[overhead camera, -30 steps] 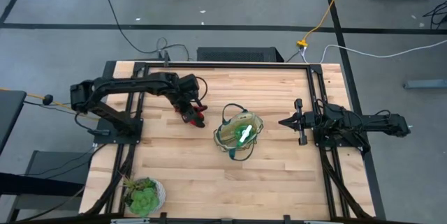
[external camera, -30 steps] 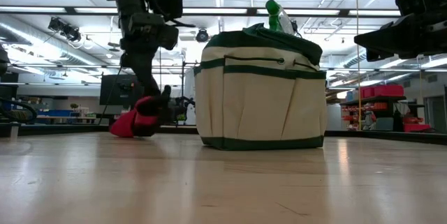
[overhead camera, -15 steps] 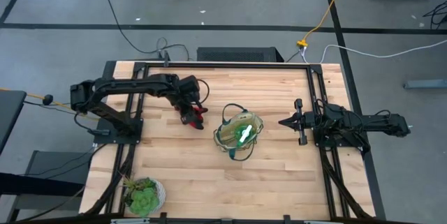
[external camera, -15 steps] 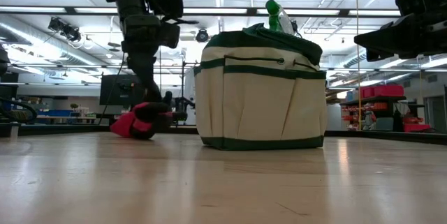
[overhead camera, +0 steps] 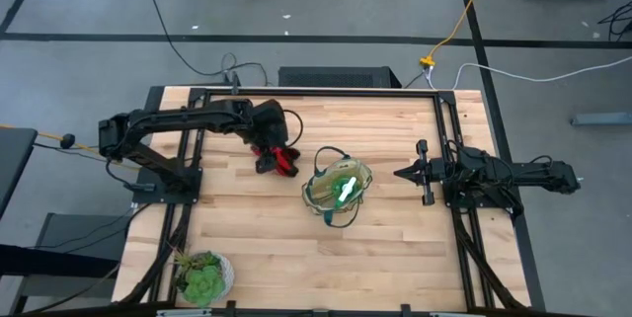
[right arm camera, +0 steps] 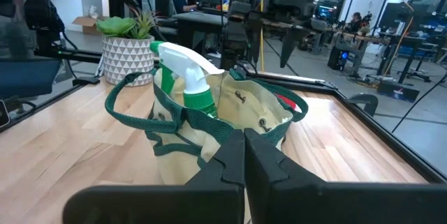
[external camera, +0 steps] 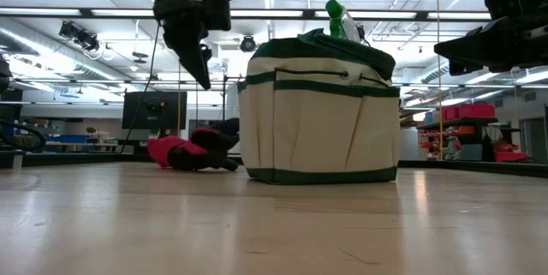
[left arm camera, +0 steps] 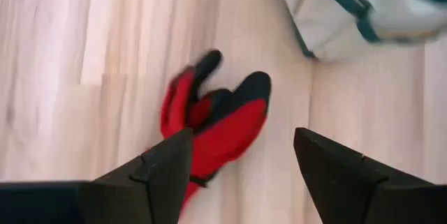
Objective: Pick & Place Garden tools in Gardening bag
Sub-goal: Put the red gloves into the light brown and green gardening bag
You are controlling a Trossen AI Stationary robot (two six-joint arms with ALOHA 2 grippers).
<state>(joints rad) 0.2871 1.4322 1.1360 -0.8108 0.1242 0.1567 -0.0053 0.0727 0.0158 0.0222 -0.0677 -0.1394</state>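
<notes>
Red-and-black glove bundle (overhead camera: 283, 160): laid flat on the pale wooden table (overhead camera: 257, 248), just beside the round tan fabric gardening bag with dark green rim (overhead camera: 337, 188), gripped by nothing. Left gripper (left arm camera: 241, 175): raised above the glove bundle, fingers spread wide apart, nothing held. Green spray bottle with white nozzle (right arm camera: 187, 81): stood inside the bag. Right gripper (right arm camera: 244, 158): parked at the table's right side, fingers pressed together, pointed at the bag.

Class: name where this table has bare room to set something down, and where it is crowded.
Bare: the wood between the gardening bag, the potted plant and the right gripper. Crowded: beside the bag, where the glove bundle lies under the open left gripper.
</notes>
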